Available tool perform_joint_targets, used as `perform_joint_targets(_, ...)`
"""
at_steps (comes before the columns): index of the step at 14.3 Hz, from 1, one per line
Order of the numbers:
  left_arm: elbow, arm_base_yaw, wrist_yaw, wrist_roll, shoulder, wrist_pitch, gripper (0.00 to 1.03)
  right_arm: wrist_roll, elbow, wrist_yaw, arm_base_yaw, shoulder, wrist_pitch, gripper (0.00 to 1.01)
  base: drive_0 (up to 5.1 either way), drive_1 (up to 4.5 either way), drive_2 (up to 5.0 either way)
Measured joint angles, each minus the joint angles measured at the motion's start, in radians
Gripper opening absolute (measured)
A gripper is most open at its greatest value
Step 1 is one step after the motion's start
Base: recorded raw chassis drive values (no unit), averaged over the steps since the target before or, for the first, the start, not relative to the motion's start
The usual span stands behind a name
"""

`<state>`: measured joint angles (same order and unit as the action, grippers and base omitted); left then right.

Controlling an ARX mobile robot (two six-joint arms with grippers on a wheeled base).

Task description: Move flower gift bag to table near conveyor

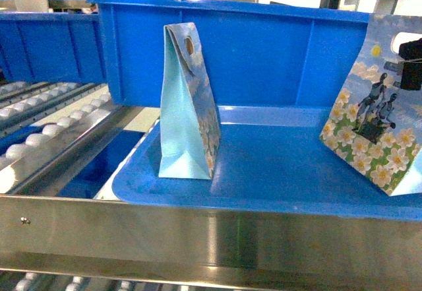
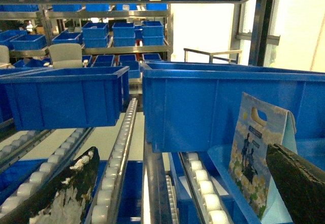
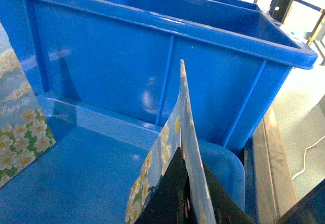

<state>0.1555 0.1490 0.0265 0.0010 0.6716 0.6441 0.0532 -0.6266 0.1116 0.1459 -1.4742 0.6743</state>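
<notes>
Steel rail (image 1: 198, 228) fronts the tray (image 1: 277, 172); right hand (image 1: 410, 66) pinches the flowered bag (image 1: 372, 126) by its top. Lift straight, clearing the rim. Left hand (image 2: 177, 183) gapes empty.

Two gift bags (image 1: 189, 106) in tray (image 1: 277, 165), bin (image 1: 264, 53) behind.

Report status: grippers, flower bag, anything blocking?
Right gripper shut on flower gift bag, tilted over the blue tray. Left gripper open, clear. Second bag upright in tray. Blue bin close behind.
</notes>
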Motion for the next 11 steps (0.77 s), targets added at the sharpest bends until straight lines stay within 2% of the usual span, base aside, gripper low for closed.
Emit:
perform_joint_targets(4,0.0,0.0,0.0,0.0,0.0,0.0,0.98,0.0,0.071,-0.005,0.011,0.151,-0.012,0.02,0.0,0.0,0.0)
perform_joint_targets(6,0.0,0.0,0.0,0.0,0.0,0.0,0.98,0.001,0.122,0.012,0.006,0.286,-0.038,0.02,0.0,0.0,0.0)
perform_joint_targets(8,0.0,0.0,0.0,0.0,0.0,0.0,0.98,0.0,0.19,0.021,-0.022,0.525,-0.123,0.02,0.0,0.0,0.0)
perform_joint_targets(9,0.0,0.0,0.0,0.0,0.0,0.0,0.98,-0.009,0.265,0.018,-0.078,0.729,-0.244,0.02,0.0,0.0,0.0)
perform_joint_targets(11,0.0,0.0,0.0,0.0,0.0,0.0,0.98,-0.013,0.304,0.023,-0.128,0.847,-0.308,0.02,0.0,0.0,0.0)
